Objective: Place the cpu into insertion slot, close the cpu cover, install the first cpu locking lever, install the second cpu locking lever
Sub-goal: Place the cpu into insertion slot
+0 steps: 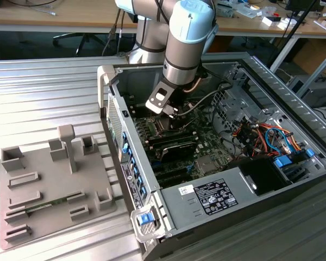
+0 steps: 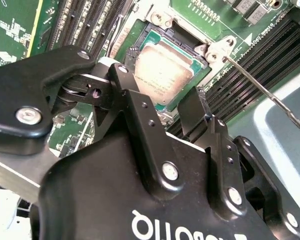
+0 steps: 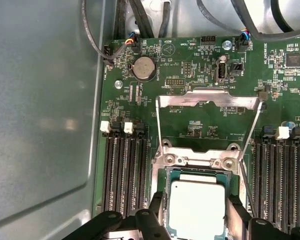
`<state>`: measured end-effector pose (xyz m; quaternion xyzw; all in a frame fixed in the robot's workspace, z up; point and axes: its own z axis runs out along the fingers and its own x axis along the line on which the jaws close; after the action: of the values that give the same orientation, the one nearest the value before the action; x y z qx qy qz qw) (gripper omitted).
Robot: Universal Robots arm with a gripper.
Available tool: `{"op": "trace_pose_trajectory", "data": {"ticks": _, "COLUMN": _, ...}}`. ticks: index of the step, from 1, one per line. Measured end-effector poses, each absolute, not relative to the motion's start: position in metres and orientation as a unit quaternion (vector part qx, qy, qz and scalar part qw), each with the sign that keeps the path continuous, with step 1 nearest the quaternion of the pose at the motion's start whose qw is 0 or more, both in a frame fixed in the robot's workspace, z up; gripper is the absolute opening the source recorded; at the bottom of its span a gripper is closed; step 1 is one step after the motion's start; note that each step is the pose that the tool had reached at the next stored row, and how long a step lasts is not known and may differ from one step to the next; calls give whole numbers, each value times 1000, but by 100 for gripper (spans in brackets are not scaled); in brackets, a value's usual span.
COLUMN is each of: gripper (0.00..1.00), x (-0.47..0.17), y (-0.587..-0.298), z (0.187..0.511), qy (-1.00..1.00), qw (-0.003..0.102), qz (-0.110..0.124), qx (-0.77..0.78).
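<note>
One claw (image 1: 171, 111), mine, on a grey and pale-blue arm (image 1: 187, 38), reaches down into an open computer case (image 1: 110, 87) above the motherboard. Two black fingers (image 3: 159, 210) are spread apart, one on each side of the cpu and just beside its edges, not closed on it. One cpu (image 3: 197, 210), silvery top upward, lies flat and square in the socket (image 3: 180, 159). In the second wrist view it sits the same way between my fingers (image 2: 190, 107). One cover (image 3: 210, 98), a thin silvery frame, stands raised open on its hinge at the socket edge away from my fingers, with green board visible through its open middle. One lever (image 2: 260, 82), a thin metal rod, is unlatched and angles out from a socket corner across the black memory slots. Several memory slots (image 3: 125, 175) run in rows on both sides of the socket. One coin battery (image 3: 144, 68) sits on the board beyond the cover. One grey power supply (image 1: 217, 196) with a white label lies at the near end of the case. One grey fixture tray (image 1: 43, 179) with upright blocks and slots lies at the exterior view's left of the case, on a slatted metal table (image 1: 49, 92).
</note>
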<state>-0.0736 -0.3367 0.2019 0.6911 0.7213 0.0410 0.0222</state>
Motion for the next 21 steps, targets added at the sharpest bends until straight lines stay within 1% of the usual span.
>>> {"op": "trace_pose_trajectory", "data": {"ticks": 7, "gripper": 61, "x": -73, "y": -337, "z": 210, "qy": 721, "qw": 22, "qz": 41, "qx": 691}}
{"op": "trace_pose_trajectory", "data": {"ticks": 8, "gripper": 59, "x": -74, "y": -336, "z": 210, "qy": 721, "qw": 22, "qz": 41, "qx": 691}}
{"op": "trace_pose_trajectory", "data": {"ticks": 13, "gripper": 29, "x": -74, "y": -336, "z": 208, "qy": 721, "qw": 22, "qz": 41, "qx": 691}}
{"op": "trace_pose_trajectory", "data": {"ticks": 14, "gripper": 16, "x": -74, "y": -336, "z": 207, "qy": 721, "qw": 22, "qz": 41, "qx": 691}}
{"op": "trace_pose_trajectory", "data": {"ticks": 15, "gripper": 11, "x": -74, "y": -336, "z": 207, "qy": 721, "qw": 22, "qz": 41, "qx": 691}}
{"op": "trace_pose_trajectory", "data": {"ticks": 17, "gripper": 11, "x": -74, "y": -336, "z": 207, "qy": 721, "qw": 22, "qz": 41, "qx": 691}}
{"op": "trace_pose_trajectory", "data": {"ticks": 21, "gripper": 11, "x": -71, "y": -336, "z": 219, "qy": 722, "qw": 22, "qz": 41, "qx": 691}}
